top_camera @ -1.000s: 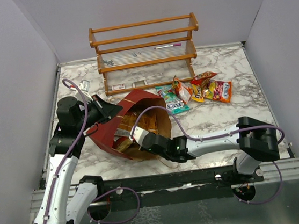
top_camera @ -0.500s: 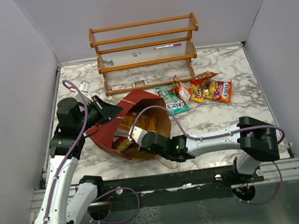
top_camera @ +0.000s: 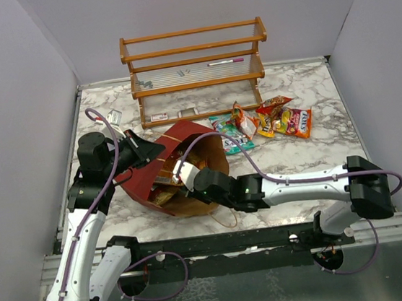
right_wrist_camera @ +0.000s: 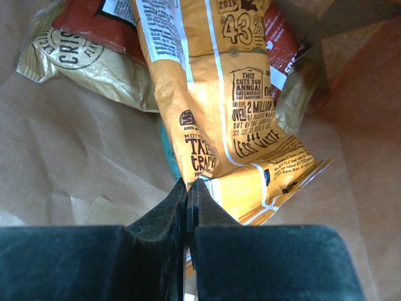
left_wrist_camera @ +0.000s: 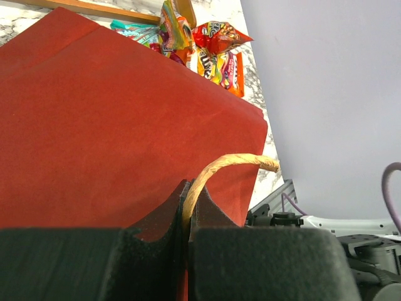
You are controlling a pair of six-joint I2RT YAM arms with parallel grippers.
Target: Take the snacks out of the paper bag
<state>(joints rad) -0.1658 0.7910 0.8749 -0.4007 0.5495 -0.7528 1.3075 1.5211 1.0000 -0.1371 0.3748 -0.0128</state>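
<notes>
The dark red paper bag lies on its side at centre left, its brown mouth facing right. My left gripper is shut on its tan twine handle, at the bag's top edge. My right gripper is deep inside the bag and shut on the edge of an orange-yellow chip packet. A gold packet, a red one and a teal sliver lie under it on the brown paper. Several snacks and a teal-green packet lie on the table to the bag's right.
A wooden rack stands at the back centre with small items on and under it. A small white packet lies at the back left. Grey walls close in both sides. The right arm's cable loops over the bag mouth.
My right gripper has risen a little inside the bag, and its arm has stretched out. My left gripper keeps its hold on the handle in the same place.
</notes>
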